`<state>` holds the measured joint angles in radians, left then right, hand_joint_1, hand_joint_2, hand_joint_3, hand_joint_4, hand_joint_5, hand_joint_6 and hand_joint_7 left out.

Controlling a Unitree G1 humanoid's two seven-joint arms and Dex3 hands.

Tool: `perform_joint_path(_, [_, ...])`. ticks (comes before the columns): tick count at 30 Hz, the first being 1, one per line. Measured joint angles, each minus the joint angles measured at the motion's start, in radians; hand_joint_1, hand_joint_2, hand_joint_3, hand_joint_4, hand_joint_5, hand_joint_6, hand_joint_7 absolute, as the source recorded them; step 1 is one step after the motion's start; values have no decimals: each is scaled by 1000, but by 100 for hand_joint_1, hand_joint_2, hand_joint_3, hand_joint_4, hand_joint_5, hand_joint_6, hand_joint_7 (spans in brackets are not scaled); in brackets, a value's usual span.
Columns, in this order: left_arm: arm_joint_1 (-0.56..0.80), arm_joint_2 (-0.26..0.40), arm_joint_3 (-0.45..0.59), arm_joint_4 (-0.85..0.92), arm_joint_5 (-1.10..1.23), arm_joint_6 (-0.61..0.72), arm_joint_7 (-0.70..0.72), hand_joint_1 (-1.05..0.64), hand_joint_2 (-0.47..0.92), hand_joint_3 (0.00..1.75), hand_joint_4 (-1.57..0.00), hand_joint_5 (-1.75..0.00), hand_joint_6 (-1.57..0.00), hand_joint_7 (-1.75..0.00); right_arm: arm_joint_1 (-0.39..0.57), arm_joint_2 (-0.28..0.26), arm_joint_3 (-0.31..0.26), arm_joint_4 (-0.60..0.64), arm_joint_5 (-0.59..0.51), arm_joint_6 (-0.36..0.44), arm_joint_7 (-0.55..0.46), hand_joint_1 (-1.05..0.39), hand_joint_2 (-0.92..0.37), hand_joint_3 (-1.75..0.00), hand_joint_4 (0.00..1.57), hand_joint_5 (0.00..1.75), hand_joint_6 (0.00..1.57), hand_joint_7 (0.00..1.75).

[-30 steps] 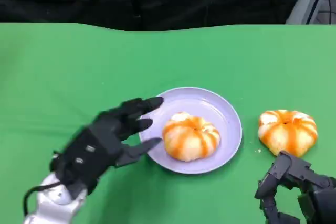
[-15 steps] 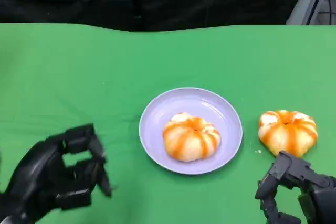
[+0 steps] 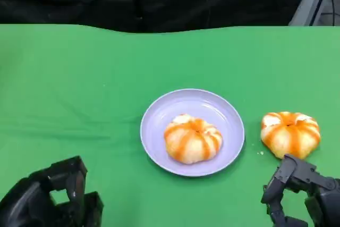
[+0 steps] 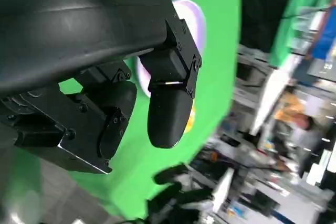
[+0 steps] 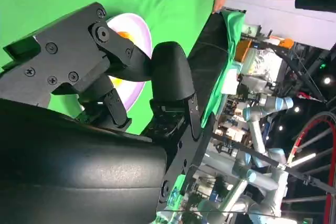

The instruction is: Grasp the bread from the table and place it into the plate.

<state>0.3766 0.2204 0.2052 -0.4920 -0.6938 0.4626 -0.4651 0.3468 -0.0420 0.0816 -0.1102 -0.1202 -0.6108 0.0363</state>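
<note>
Fingers on the left hand (image 3: 50, 200) are curled in toward the palm with nothing between them, up at about 7 o'clock above the green table (image 3: 79, 78). The left wrist view backs that up: black fingers (image 4: 168, 114) bent over, no bread in there. Right hand (image 3: 303, 195) sits at about 5 o'clock; its fingers are bent too and aren't touching anything. In the right wrist view its fingers (image 5: 168, 72) are curled shut over the cloth, nothing held.

Moving outward, the loose bread (image 3: 290, 133) is just past the right hand's fingertips, at roughly 3 to 4 o'clock from the plate, lying on the table and clear of the rim. It's a round, pumpkin-shaped bun, pale cream with orange glaze stripes running down from a dimple in the middle.

Centre of the table has the lavender plate (image 3: 159, 115), round and shallow. One bread in the plate (image 3: 193, 138) already, same look as the other, sitting toward the plate's 6 o'clock side.

No brands or readable text anywhere I can make out.
</note>
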Motion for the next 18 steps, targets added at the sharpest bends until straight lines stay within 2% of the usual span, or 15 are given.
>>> perform_joint_path(18, [-20,-5,4,21,-11,-28,-3,20,59,170,-110,-175,-96,-175,-4,1,1,12,1,-6,0,-12,-54,-116,84,175,75,156])
